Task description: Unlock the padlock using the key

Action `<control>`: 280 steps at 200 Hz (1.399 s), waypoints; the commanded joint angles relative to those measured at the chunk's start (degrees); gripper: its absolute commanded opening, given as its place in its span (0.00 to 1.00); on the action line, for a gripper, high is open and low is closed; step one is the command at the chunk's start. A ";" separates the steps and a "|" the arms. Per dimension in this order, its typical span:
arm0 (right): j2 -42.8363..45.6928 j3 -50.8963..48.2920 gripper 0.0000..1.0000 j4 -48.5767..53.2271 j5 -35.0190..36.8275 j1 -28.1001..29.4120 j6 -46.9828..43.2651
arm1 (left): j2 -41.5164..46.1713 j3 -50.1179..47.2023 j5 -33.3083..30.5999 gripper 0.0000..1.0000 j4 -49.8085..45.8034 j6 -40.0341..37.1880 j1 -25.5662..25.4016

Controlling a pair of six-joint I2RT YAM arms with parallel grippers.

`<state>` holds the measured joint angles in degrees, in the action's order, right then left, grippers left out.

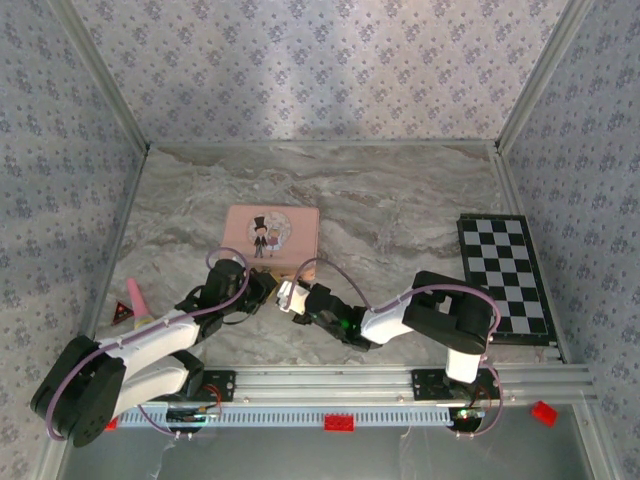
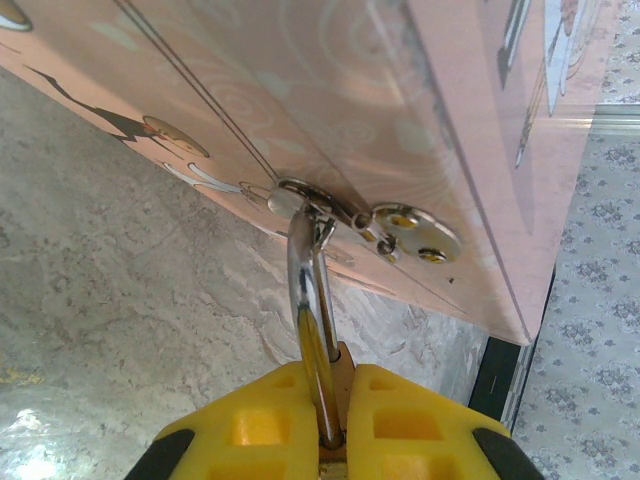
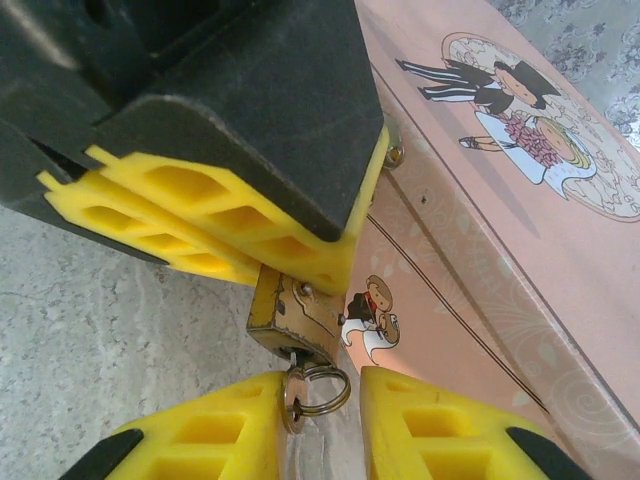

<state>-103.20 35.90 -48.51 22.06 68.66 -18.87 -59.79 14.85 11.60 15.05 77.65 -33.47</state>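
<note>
My left gripper (image 2: 335,400) is shut on the brass padlock (image 2: 343,375). The lock's silvery shackle (image 2: 305,270) runs up through the clasp (image 2: 415,232) on the pink box (image 2: 400,100). In the right wrist view the padlock (image 3: 290,315) hangs below the left gripper's yellow fingers (image 3: 230,230). The key (image 3: 293,395) sits in its keyhole with a small ring (image 3: 325,390). My right gripper (image 3: 320,420) is open around the key, whose head lies against the left-hand finger. From above, both grippers (image 1: 262,290) (image 1: 293,296) meet at the front of the box (image 1: 271,233).
A checkered board (image 1: 505,277) lies at the right edge of the marble table. A pink cone (image 1: 135,296) and a red triangular piece (image 1: 123,316) sit at the left. Red bricks (image 1: 338,421) (image 1: 544,411) rest on and beside the front rail. Patterned walls enclose the table.
</note>
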 commanded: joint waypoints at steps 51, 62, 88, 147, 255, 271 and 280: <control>-0.95 1.37 0.18 -0.38 -0.26 0.26 1.78 | 0.81 0.97 0.80 0.00 1.82 0.22 0.20; -0.91 1.37 0.17 -0.19 -0.44 0.33 1.99 | 0.82 1.06 0.79 0.00 1.83 0.22 0.25; -0.95 1.37 0.17 -0.09 -0.42 0.30 2.72 | 0.95 1.14 0.80 0.00 1.83 0.22 0.19; -1.21 1.35 0.14 -0.25 -1.06 0.33 5.63 | 1.17 1.11 0.75 0.00 1.74 0.29 0.05; -0.29 1.87 0.09 1.10 -3.16 -0.28 14.56 | 1.08 0.94 0.47 0.00 2.51 0.14 -0.34; 0.01 2.05 0.08 1.95 -3.97 -0.54 16.83 | 1.08 0.73 0.35 0.00 2.70 0.14 -0.42; 0.39 2.21 0.08 2.84 -4.66 -0.77 18.71 | 1.01 0.70 0.20 0.00 2.79 0.05 -0.41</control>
<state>-103.31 36.07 -47.79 19.64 68.58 -5.80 -59.66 14.85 11.49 15.00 78.04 -33.50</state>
